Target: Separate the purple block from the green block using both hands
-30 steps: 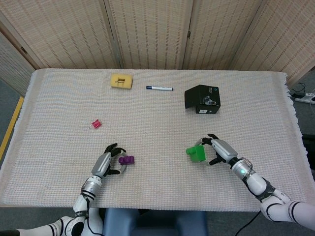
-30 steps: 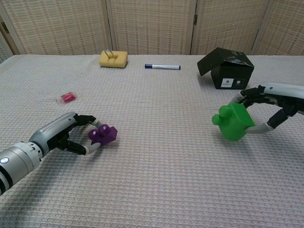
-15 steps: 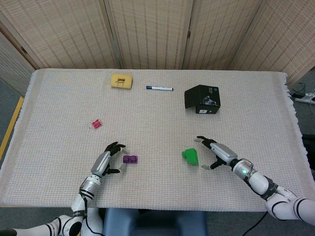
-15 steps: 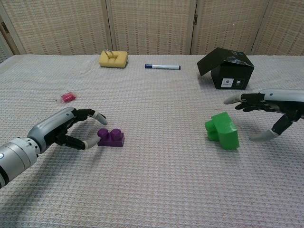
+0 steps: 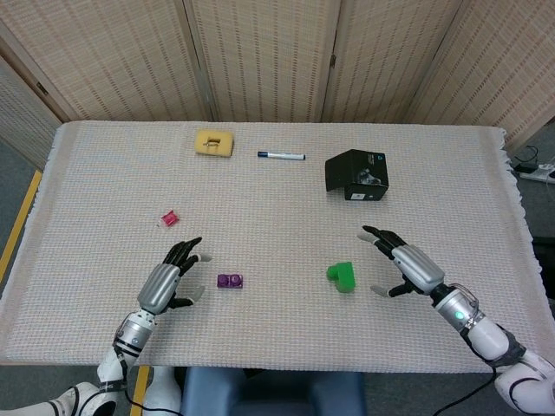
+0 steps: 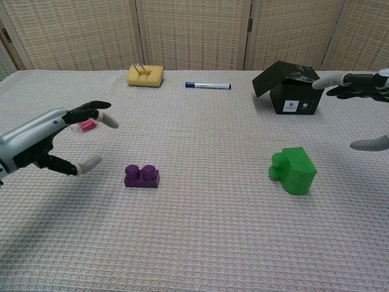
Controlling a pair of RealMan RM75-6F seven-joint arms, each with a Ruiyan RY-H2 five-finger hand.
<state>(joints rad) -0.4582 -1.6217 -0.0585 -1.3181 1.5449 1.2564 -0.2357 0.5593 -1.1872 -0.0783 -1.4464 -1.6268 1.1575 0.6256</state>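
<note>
Two studded plastic blocks, purple [image 5: 230, 281] and green [image 5: 342, 276], lie well apart on the table [image 5: 277, 329]; each robot hand, left [image 5: 166, 282] and right [image 5: 406, 264], hovers spread, empty, so the separation looks finished.

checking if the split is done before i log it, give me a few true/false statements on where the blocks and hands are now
1. The purple block and the green block lie apart on the table. True.
2. The left hand holds the purple block. False: its fingers are spread and it is clear of the block, holding nothing.
3. The right hand is open, beside the green block without touching it. True.
4. The green block sits on top of the black box. False: it rests on the table, nearer the robot than the box.
5. The blue marker lies between the yellow sponge and the black box. True.
</note>
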